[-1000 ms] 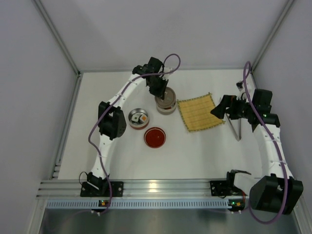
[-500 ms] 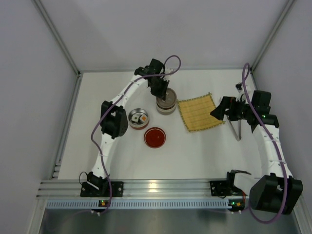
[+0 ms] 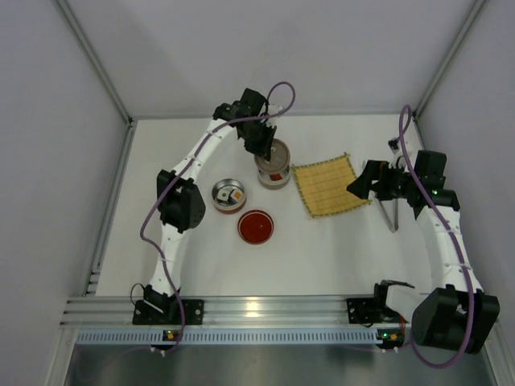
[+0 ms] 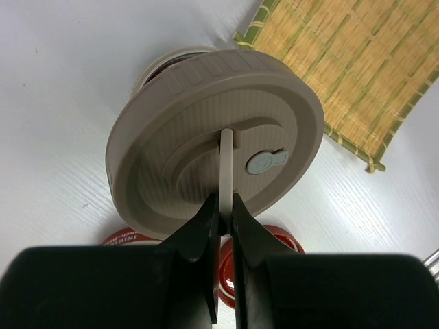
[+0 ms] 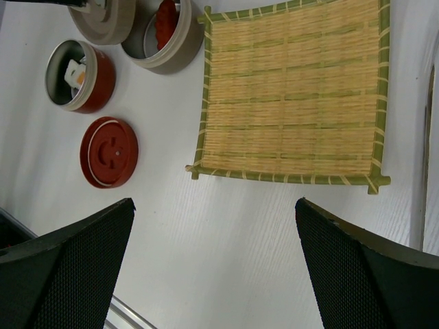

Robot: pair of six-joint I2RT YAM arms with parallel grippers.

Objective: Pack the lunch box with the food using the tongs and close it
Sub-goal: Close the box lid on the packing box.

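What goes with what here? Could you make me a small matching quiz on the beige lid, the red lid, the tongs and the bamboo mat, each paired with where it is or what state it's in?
Things:
1. beige lid
2. red lid
3. tongs
4. bamboo mat

Places or states:
A. lies flat on the table near the open red bowl
B. bare, nothing on it
C. held by its tab in the shut left gripper
D. lies on the table along the mat's right side, no gripper on it

Pairs: 1-C, 2-A, 3-D, 4-B
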